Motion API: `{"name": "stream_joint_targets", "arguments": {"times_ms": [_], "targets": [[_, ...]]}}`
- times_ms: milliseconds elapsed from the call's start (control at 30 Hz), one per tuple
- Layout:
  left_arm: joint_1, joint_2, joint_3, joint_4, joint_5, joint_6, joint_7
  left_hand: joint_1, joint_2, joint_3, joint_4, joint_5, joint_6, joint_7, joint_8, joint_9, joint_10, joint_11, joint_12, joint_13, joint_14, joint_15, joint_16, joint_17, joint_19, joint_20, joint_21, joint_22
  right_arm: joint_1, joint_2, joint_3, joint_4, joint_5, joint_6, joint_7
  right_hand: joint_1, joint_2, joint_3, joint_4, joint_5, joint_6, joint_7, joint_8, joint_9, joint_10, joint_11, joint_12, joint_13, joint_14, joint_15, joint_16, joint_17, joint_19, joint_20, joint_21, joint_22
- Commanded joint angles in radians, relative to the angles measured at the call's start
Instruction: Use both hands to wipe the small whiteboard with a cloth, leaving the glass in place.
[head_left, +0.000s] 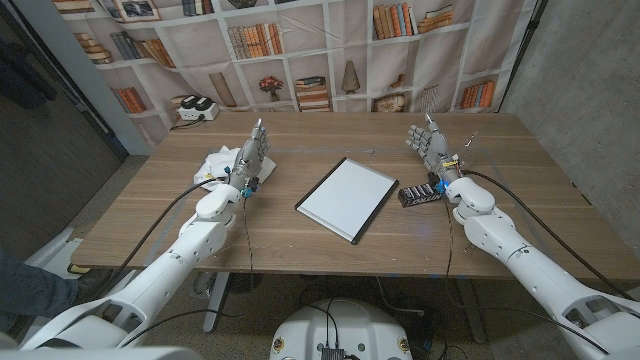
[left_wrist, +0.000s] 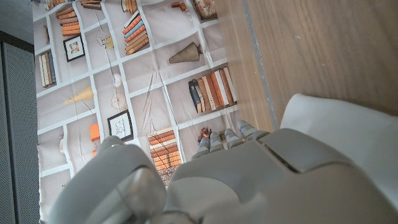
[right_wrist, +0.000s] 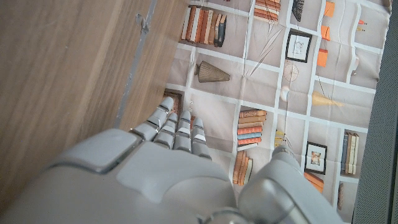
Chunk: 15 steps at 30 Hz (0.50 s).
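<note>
**Hands waiting, cloth not yet taken**

Left hand (head_left: 252, 152) stood open just beside the white cloth (head_left: 218, 166), holding nothing; right hand (head_left: 428, 144) was open too, well right of the whiteboard (head_left: 347, 198), near a black pack (head_left: 419, 194); no glass was visible. Best, I judged, to grip the cloth first and brace the whiteboard's edge; its long axis ran diagonally, far end pointing away and right.

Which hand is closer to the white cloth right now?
The left hand. It stands right beside the white cloth, on the robot's left of the whiteboard. The right hand is across the table, on the far side of the whiteboard from the cloth.
</note>
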Motion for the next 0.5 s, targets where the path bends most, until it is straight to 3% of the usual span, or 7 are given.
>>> {"name": "stream_joint_targets", "arguments": {"times_ms": [33, 500], "targets": [[0.004, -0.024, -0.007, 0.035, -0.015, -0.053, -0.028, 0.016, 0.004, -0.001, 0.001, 0.005, 0.013, 0.0, 0.012, 0.005, 0.013, -0.003, 0.012, 0.003, 0.016, -0.002, 0.012, 0.001, 0.0, -0.013, 0.003, 0.003, 0.001, -0.003, -0.008, -0.02, -0.013, -0.008, -0.01, 0.01, -0.001, 0.006, 0.0, 0.006, 0.009, -0.004, 0.007, 0.005, 0.012, -0.002, 0.004, 0.001, 0.006, 0.003, 0.005, 0.005, 0.013, -0.03, 0.005, 0.003], [0.036, 0.065, 0.003, -0.091, 0.094, 0.018, 0.092, 0.053, 0.021, 0.008, -0.017, 0.009, 0.064, 0.003, 0.024, 0.005, 0.054, 0.001, 0.021, 0.003, 0.058, -0.003, 0.018, 0.0, 0.023, -0.003, -0.001, 0.003, -0.022, -0.013, -0.012, -0.057, -0.056, 0.036, -0.031, 0.009, -0.001, 0.004, 0.0, 0.007, 0.01, -0.007, 0.004, 0.005, 0.018, -0.005, 0.004, -0.002, 0.009, 0.002, 0.003, 0.005, 0.017, -0.029, 0.0, 0.003]]}}
